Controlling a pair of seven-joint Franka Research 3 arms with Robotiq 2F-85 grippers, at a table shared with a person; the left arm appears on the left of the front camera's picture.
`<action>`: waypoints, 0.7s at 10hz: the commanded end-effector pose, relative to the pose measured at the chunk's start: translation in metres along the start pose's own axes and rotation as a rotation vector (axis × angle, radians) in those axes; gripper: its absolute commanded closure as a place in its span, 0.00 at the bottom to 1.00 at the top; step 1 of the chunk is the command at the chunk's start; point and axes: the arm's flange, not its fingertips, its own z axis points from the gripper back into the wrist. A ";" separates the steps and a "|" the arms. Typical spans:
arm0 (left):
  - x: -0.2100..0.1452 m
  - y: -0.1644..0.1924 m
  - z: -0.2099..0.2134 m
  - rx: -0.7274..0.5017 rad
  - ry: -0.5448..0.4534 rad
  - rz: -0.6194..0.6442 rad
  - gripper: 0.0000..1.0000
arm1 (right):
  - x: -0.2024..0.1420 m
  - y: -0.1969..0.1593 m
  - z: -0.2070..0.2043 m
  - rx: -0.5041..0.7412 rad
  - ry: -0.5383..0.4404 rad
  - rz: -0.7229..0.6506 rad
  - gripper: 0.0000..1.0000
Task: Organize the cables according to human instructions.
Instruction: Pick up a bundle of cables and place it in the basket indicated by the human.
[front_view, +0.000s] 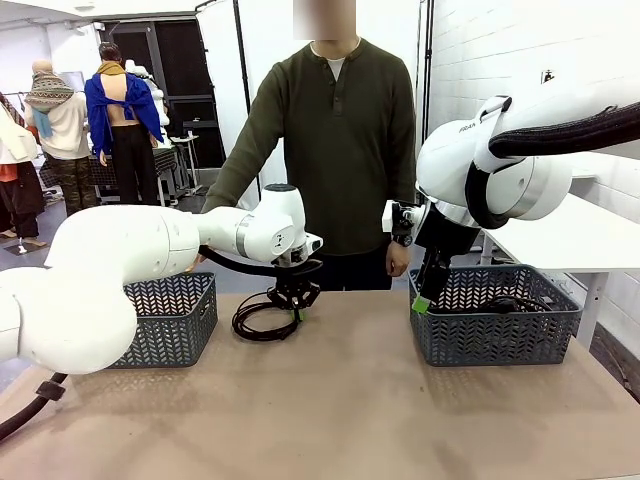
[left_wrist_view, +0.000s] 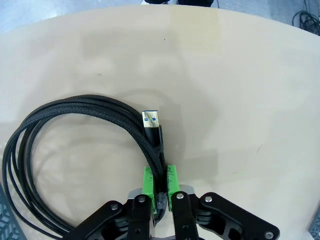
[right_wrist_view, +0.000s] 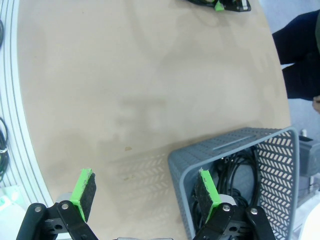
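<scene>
Left claw (front_view: 296, 300) is down on the bench (front_view: 340, 400) between the two baskets, pads (left_wrist_view: 148, 181) clamped on the strands of a coiled cable (front_view: 262, 318) lying flat on the bench near the left basket (front_view: 170, 320). Right claw (front_view: 425, 297) hangs at the near left corner of the right basket (front_view: 495, 315), jaws wide apart and holding nothing. More cables (front_view: 505, 303) already lie in the right basket. The person (front_view: 335, 140) stands behind the bench, hands low at its far edge. Handling judgement: the cable looks light, limp and braided, so grip should hold well, but the coil is loose and will likely sag or spill loops when lifted; pinching several strands together, as here, seems the sound hold, away from the plug. The left wrist view alone shows the braid, the USB plug (left_wrist_view: 151, 122) just ahead of the pads, and the strands bunched between them. The right wrist view alone shows the open pads (right_wrist_view: 85, 192) straddling the basket corner (right_wrist_view: 180, 162). The front view gives the overall layout.
</scene>
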 end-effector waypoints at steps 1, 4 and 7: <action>0.010 -0.008 0.001 0.042 -0.014 0.050 1.00 | 0.000 0.000 -0.001 -0.002 0.003 -0.005 0.00; 0.014 -0.006 0.033 0.039 -0.003 0.110 1.00 | 0.000 0.000 -0.001 -0.002 0.003 -0.005 0.00; 0.015 -0.009 0.077 0.021 -0.002 0.068 1.00 | 0.000 0.000 -0.001 -0.002 0.003 -0.005 0.00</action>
